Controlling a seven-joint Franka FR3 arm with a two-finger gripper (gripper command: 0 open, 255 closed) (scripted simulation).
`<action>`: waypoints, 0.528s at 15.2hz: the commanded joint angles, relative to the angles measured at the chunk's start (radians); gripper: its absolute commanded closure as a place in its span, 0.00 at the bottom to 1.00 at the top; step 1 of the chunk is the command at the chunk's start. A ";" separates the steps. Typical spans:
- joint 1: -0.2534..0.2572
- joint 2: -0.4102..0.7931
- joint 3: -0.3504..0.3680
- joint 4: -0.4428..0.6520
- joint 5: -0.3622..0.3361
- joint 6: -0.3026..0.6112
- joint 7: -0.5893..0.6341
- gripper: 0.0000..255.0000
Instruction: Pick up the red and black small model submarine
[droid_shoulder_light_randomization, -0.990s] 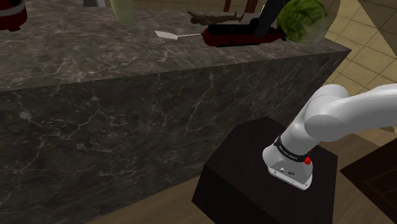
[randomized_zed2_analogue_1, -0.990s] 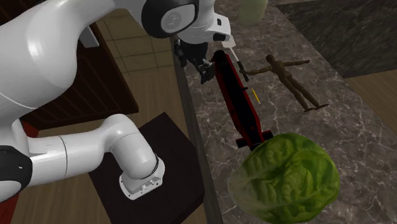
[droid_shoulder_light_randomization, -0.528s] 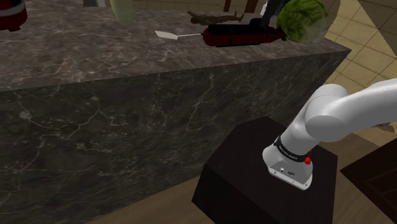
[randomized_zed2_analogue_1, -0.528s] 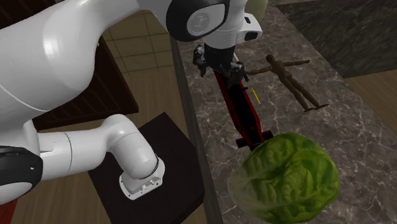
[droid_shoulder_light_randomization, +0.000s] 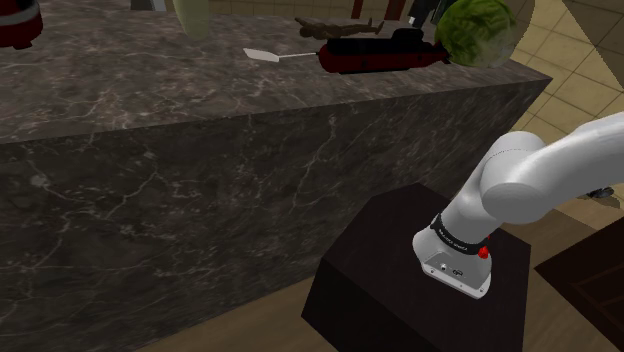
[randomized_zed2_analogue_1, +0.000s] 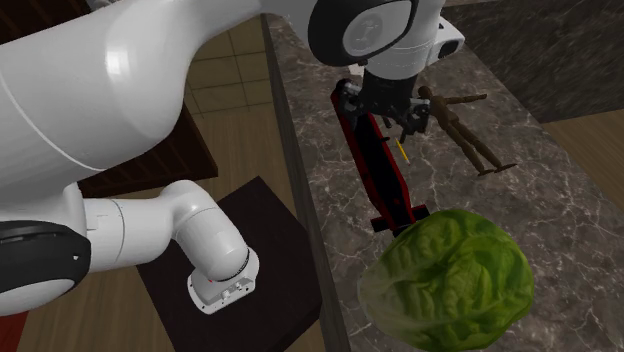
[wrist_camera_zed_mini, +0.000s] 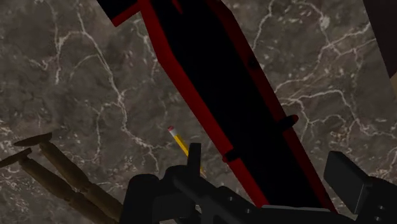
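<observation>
Marble, dark and veined with white, is seen on the top and tall front of the bench (droid_shoulder_light_randomization: 150, 85), which is set on a floor (droid_shoulder_light_randomization: 590, 45) of tan tiles and wood boards; the dark stand (droid_shoulder_light_randomization: 380, 290) is placed near its front. The submarine (randomized_zed2_analogue_1: 388, 185) is laid flat along the bench's edge on the stand's side, a little in from it, toward one corner. That corner is taken by a lettuce (randomized_zed2_analogue_1: 445, 280), set at the submarine's end; whether the two touch cannot be told. A figure (randomized_zed2_analogue_1: 462, 128) with arms spread is laid farther in from the edge, and a pencil (wrist_camera_zed_mini: 181, 142) is found between it and the submarine. Past the submarine's other end a spatula (droid_shoulder_light_randomization: 263, 54) is laid, and a pale vase (droid_shoulder_light_randomization: 190, 15) is stood well beyond. The gripper (randomized_zed2_analogue_1: 380, 118) is held over the submarine's middle, its fingers spread to either side of the hull, nothing being pinched.
</observation>
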 joint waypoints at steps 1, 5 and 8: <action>0.000 -0.006 -0.003 -0.026 -0.004 0.022 -0.004 0.00; -0.006 -0.025 -0.008 -0.102 -0.011 0.079 -0.001 0.00; -0.006 -0.025 -0.008 -0.103 -0.012 0.079 -0.002 1.00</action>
